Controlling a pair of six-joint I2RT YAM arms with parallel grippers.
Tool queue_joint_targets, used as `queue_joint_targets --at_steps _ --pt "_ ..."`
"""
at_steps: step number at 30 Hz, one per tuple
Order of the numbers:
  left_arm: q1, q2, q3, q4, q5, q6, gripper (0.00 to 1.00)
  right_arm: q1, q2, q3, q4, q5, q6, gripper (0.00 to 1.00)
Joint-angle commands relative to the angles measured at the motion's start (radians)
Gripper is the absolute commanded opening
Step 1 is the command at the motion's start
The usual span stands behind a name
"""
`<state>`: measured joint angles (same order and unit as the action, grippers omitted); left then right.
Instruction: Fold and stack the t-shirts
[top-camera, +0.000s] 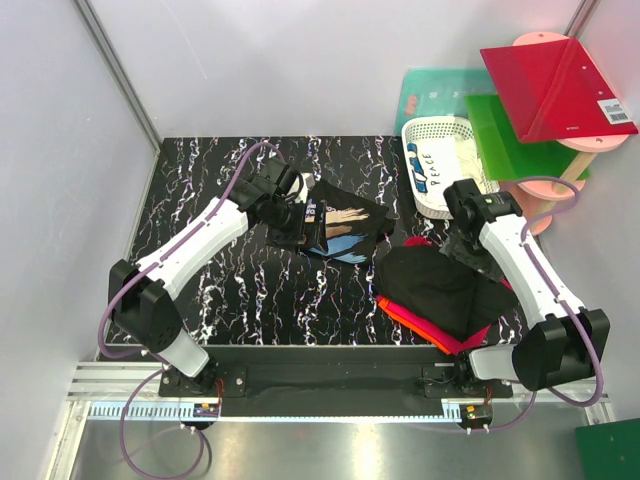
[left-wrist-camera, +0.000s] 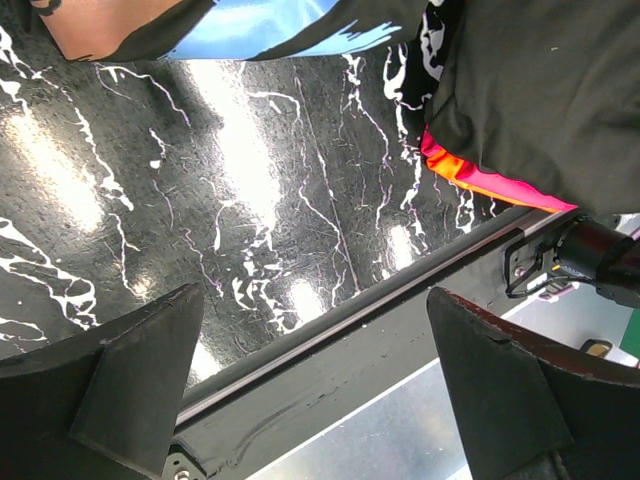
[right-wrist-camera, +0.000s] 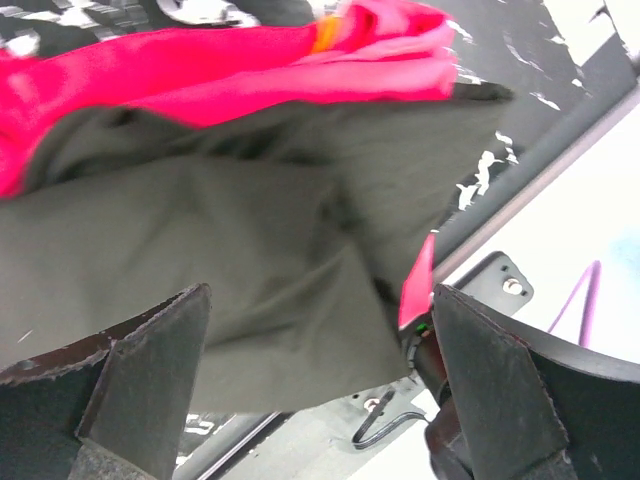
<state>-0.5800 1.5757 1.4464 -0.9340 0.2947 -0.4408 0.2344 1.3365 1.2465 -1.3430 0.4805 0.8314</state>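
A crumpled black t-shirt with a blue and tan print (top-camera: 348, 232) lies mid-table; its edge shows at the top of the left wrist view (left-wrist-camera: 260, 22). My left gripper (top-camera: 305, 222) is at that shirt's left edge, open, and nothing sits between its fingers (left-wrist-camera: 140, 370). A heap of t-shirts lies at the front right: a black one (top-camera: 440, 288) (right-wrist-camera: 220, 240) on top, with red (top-camera: 425, 328) (right-wrist-camera: 200, 70) and orange cloth (left-wrist-camera: 470, 178) under it. My right gripper (top-camera: 457, 245) hovers over the heap's far edge, open and holding nothing (right-wrist-camera: 320, 370).
A white lattice basket (top-camera: 440, 160) stands at the back right. Behind and beside it lean a red board (top-camera: 555, 85), a green board (top-camera: 510, 135) and a teal one (top-camera: 430, 90). Bare marbled tabletop (top-camera: 260, 290) lies between the arms. Grey walls close in the sides.
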Motion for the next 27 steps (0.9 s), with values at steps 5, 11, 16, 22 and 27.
queue_joint_targets --at_steps 5,11,16,22,27 --pt "0.000 0.014 0.019 0.014 0.049 0.014 0.99 -0.081 -0.017 -0.078 -0.174 -0.028 -0.044 0.99" --pt "0.000 0.023 0.023 0.014 0.052 0.020 0.99 -0.084 0.044 -0.090 -0.048 -0.121 -0.081 0.45" --pt "0.000 0.023 0.014 0.011 0.046 0.020 0.99 -0.084 0.063 -0.061 -0.028 -0.154 -0.087 0.00" --pt "0.000 0.030 -0.003 0.011 0.046 0.016 0.99 -0.084 -0.083 0.074 -0.155 -0.129 -0.061 0.00" --pt "0.000 0.049 0.002 0.011 0.050 0.020 0.99 -0.084 -0.180 0.125 -0.281 -0.099 -0.026 0.00"
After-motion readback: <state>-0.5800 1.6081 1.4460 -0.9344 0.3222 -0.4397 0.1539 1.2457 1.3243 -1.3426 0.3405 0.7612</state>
